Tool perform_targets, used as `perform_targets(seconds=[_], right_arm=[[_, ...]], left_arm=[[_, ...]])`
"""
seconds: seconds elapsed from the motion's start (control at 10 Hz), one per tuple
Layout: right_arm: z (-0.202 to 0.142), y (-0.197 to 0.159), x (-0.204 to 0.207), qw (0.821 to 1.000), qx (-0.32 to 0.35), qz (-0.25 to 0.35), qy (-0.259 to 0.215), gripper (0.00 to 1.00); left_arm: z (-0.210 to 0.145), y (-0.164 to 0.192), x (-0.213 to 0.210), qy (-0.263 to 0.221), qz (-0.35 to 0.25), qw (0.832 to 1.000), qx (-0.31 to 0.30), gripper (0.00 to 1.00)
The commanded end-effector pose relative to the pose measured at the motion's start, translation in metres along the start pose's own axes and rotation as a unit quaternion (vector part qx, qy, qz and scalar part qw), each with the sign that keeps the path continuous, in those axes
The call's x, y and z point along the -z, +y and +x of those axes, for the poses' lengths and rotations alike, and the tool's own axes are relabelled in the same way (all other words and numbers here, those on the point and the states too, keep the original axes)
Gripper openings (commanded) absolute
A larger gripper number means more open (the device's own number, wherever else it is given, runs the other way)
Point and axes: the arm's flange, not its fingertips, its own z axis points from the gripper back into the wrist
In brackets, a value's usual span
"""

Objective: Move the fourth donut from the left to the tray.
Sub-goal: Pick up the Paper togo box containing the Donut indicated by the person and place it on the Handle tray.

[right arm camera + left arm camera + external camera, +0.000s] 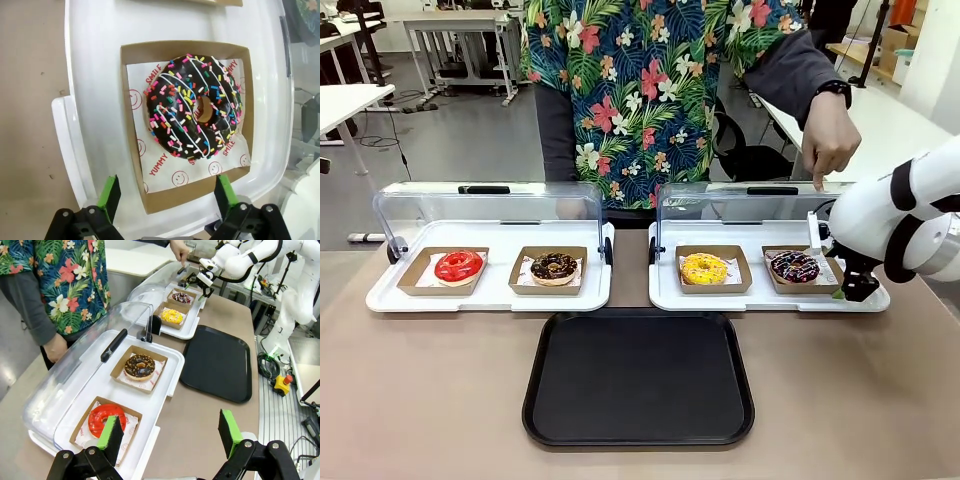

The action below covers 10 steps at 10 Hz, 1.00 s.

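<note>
- Bench (420,400), near edge: the tray (638,380) lies flat in the middle, closest to the robot, with nothing on it.
- Left gripper (170,432): jaws spread wide, nothing between them. It hangs back from the left display tray (107,387), out of the front view.
- Just behind the tray, two white display trays sit side by side with their clear lids (490,210) tipped back, open.
- The left display tray holds the red donut and a chocolate crumb donut (554,267), each in its own cardboard holder.
- The right display tray (662,290) holds a yellow donut (704,268) in the left slot and the fourth donut (794,266) in the right slot.
- The fourth donut sits on white printed paper in its brown holder (185,48), well apart from the tray. It has chocolate glaze, white drizzle lines and coloured sprinkles.
- Right gripper (166,195): jaws spread and empty, looking straight down on the fourth donut, green pads either side of the holder's edge. In the front view it sits at the holder's right end. Cannot tell whether it touches.
- Far side: a person in a floral shirt (640,80), hand (830,135) pointing down behind the right lid, above the fourth donut.
</note>
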Motion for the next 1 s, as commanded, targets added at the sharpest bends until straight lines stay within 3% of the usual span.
perform_targets(seconds=[0.0, 0.2, 0.3, 0.4, 0.5, 0.6, 0.7, 0.9], right_arm=[[-0.0045, -0.0061, 0.0067, 1.000, -0.011, -0.005, 0.007, 1.00], [-0.0064, -0.0099, 0.0123, 1.000, -0.010, 0.000, 0.009, 1.00], [-0.0071, -0.0104, 0.0125, 1.000, -0.012, 0.003, 0.003, 0.42], [-0.0065, -0.0098, 0.0130, 1.000, -0.012, 0.008, 0.002, 0.42], [-0.0062, -0.0086, 0.0130, 1.000, -0.014, 0.015, 0.000, 0.00], [-0.0068, -0.0095, 0.0125, 1.000, -0.015, 0.017, 0.002, 0.36], [-0.0073, -0.0096, 0.0120, 1.000, -0.020, 0.024, 0.003, 0.00], [-0.0088, -0.0098, 0.0107, 0.999, -0.021, 0.035, 0.001, 0.05]], left_arm=[[0.0015, -0.0015, -0.0007, 0.006, 0.000, 1.000, 0.004, 1.00], [0.0015, -0.0015, -0.0007, 0.006, 0.000, 1.000, 0.004, 1.00], [0.0015, -0.0015, -0.0007, 0.006, 0.000, 1.000, 0.004, 1.00], [0.0015, -0.0015, -0.0007, 0.006, 0.000, 1.000, 0.004, 1.00], [0.0015, -0.0015, -0.0007, 0.006, 0.000, 1.000, 0.004, 1.00], [0.0015, -0.0015, -0.0007, 0.006, 0.000, 1.000, 0.004, 1.00], [0.0015, -0.0015, -0.0007, 0.006, 0.000, 1.000, 0.004, 1.00], [0.0015, -0.0015, -0.0007, 0.006, 0.000, 1.000, 0.004, 1.00]])
